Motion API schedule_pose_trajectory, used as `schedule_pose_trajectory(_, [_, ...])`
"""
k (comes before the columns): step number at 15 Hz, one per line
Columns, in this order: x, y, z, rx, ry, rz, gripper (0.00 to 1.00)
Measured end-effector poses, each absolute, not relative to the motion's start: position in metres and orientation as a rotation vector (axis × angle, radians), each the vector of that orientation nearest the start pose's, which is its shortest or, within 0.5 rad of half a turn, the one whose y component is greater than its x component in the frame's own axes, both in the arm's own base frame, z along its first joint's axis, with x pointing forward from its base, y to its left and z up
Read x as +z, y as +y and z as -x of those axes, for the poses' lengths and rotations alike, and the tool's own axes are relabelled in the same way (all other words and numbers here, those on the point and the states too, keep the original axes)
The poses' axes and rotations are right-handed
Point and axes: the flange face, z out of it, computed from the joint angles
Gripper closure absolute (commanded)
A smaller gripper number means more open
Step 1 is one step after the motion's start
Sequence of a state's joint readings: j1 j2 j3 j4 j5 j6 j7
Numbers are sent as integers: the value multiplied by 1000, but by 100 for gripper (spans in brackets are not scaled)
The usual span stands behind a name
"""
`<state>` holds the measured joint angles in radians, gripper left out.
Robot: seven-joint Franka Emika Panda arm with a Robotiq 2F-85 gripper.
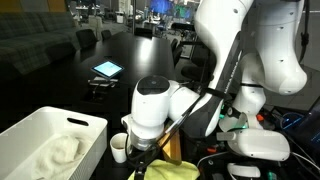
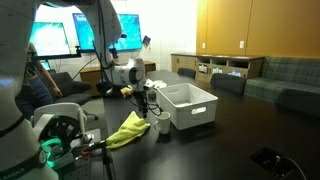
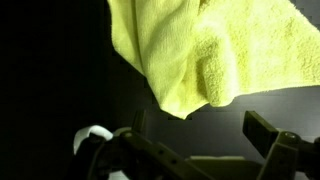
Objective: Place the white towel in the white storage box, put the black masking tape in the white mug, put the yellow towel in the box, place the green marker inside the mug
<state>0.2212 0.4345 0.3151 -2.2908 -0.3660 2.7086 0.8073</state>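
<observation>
The white towel [image 1: 62, 150] lies crumpled inside the white storage box [image 1: 30, 128] [image 2: 190, 106]. The white mug [image 1: 119, 147] [image 2: 162, 127] [image 3: 90, 139] stands on the black table just beside the box. The yellow towel [image 1: 172, 170] [image 2: 127, 131] [image 3: 205, 45] lies spread on the table by the mug. My gripper [image 1: 146, 157] [image 2: 148, 107] [image 3: 200, 132] hangs open above the table between mug and yellow towel, with nothing between its fingers [image 3: 268, 135]. The black masking tape and the green marker are out of view.
A tablet [image 1: 106, 69] lies further back on the black table. A white machine with cables [image 1: 256, 146] [image 2: 56, 136] stands at the table's near end. Chairs and a sofa [image 2: 285, 80] surround the table.
</observation>
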Motion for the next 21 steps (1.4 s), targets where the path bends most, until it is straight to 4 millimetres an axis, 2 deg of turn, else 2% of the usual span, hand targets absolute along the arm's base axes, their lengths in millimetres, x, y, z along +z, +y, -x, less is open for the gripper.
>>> schedule_pose_trajectory(4, [163, 302, -430, 26, -96, 3119, 0])
schedule_pose_trajectory(7, [158, 306, -426, 63, -104, 3120, 0])
schedule_pose_trajectory(16, [120, 291, -462, 103, -69, 3139, 0])
schedule_pose_trajectory(21, [106, 288, -470, 133, -56, 3129, 0])
